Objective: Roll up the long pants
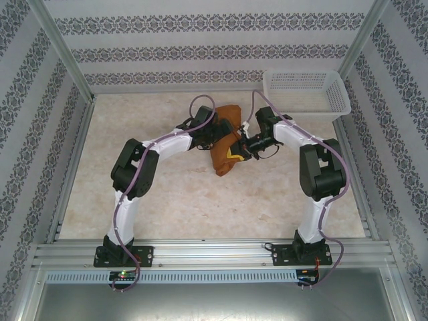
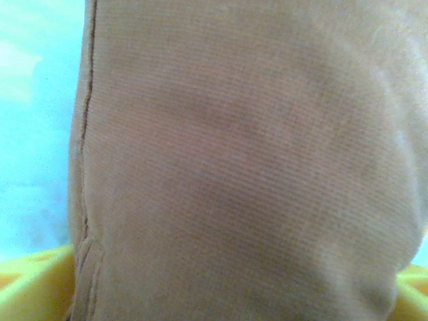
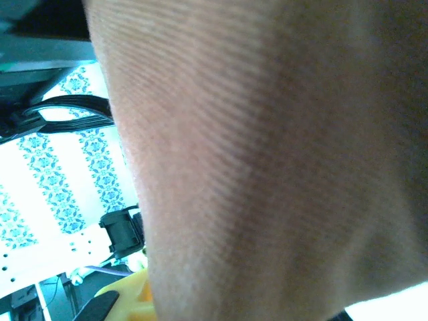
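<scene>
The long pants (image 1: 221, 159) lie bunched in one rust-brown heap at the upper centre of the table (image 1: 167, 200). The left gripper (image 1: 215, 132) and the right gripper (image 1: 241, 150) meet the heap from opposite sides. Fabric covers both wrist views, but the left gripper is wide open; I cannot tell how far the right one is open. Two arms, both with elbows bent inward. One white basket (image 1: 307, 93) sits at the upper right.
</scene>
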